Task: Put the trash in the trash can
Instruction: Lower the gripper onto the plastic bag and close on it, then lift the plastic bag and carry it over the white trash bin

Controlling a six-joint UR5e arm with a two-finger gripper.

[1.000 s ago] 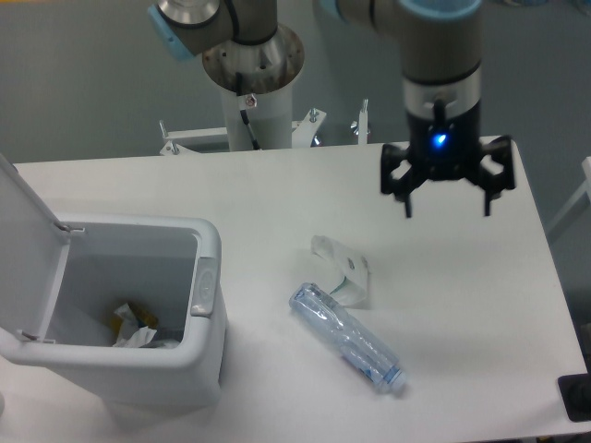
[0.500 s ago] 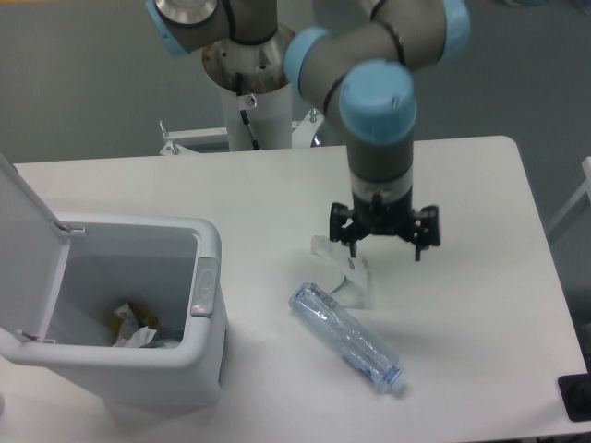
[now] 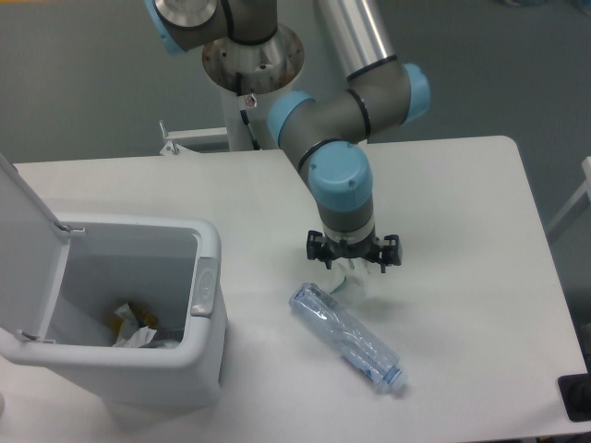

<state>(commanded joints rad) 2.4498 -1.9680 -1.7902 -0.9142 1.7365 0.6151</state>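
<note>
A crushed clear plastic bottle (image 3: 347, 340) with a bluish label lies on the white table, its cap end pointing to the lower right. Just above it, my gripper (image 3: 352, 264) is low over the flattened whitish cup-like piece (image 3: 348, 281). The fingers stand open on either side of that piece, and most of it is hidden under the gripper. The light grey trash can (image 3: 138, 225) stands at the left with its flip lid (image 3: 23, 231) raised. Some crumpled scraps (image 3: 135, 329) lie at its bottom.
The arm's base pedestal (image 3: 251, 85) rises behind the table's far edge. A dark object (image 3: 576, 397) sits off the table's lower right corner. The bin's push-button (image 3: 204, 284) faces the bottle.
The gripper has swung from the table's right side leftward and down, until it sits low over the cup-like piece. The bottle and the bin have not moved.
</note>
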